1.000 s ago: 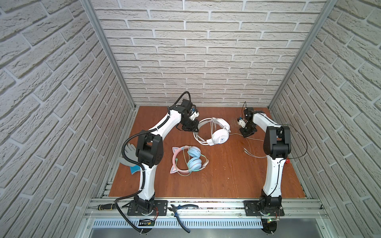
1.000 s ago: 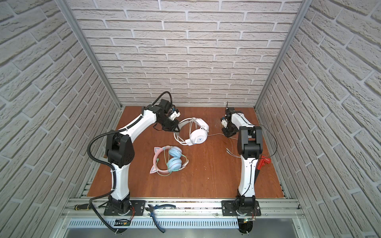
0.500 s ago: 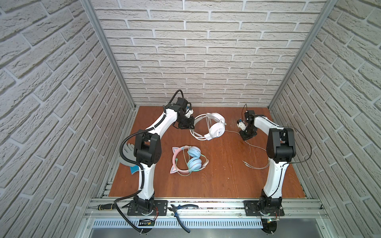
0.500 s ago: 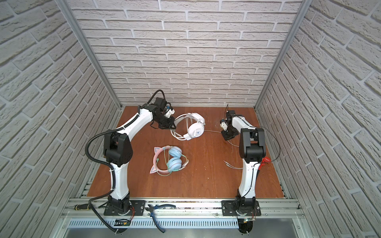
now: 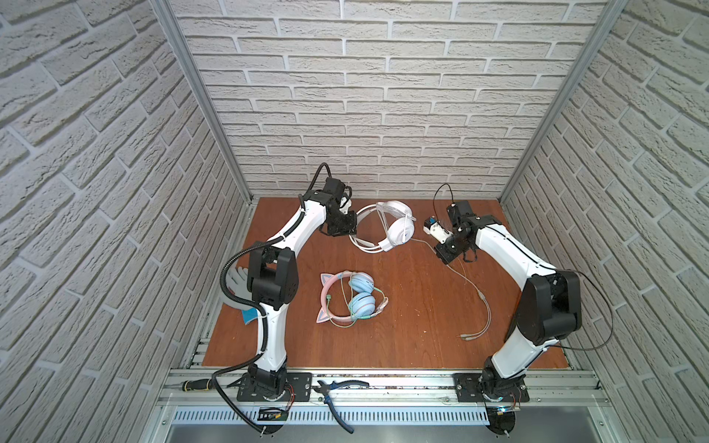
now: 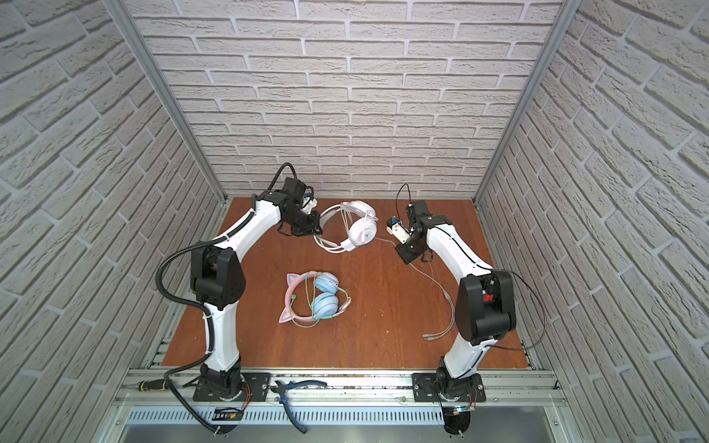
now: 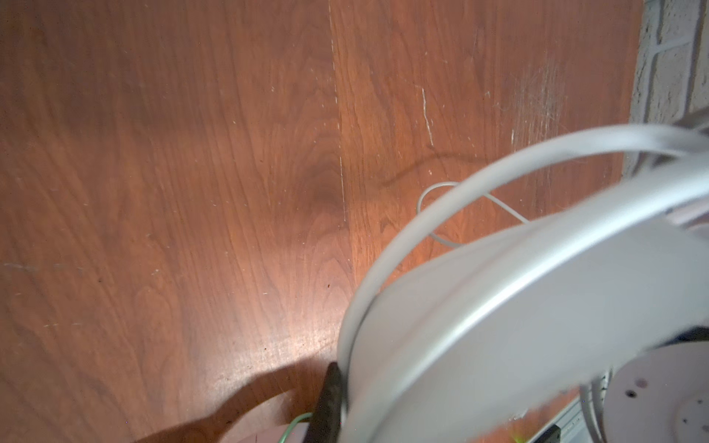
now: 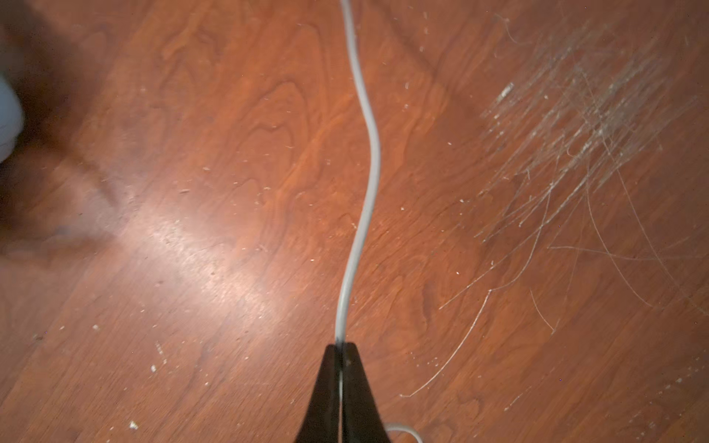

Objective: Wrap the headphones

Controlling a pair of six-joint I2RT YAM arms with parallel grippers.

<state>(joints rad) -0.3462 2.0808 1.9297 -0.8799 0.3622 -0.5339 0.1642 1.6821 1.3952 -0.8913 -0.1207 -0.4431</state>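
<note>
At the lower edge of both top views, pliers and a screwdriver lie on the metal rail. Above them, near frame centre, the pink cat-ear headphones lie flat on the wooden surface, their greenish cable gathered in loops by the light-blue cups. At right, the white cable runs from its twin plugs at lower right up to the right end effector. That end effector is pressed together and pinches the cable, which the right wrist view shows entering the black fingertips. Farthest back, at upper centre, the white headphones sit tilted. Their headband is clamped in the closed left end effector.
</note>
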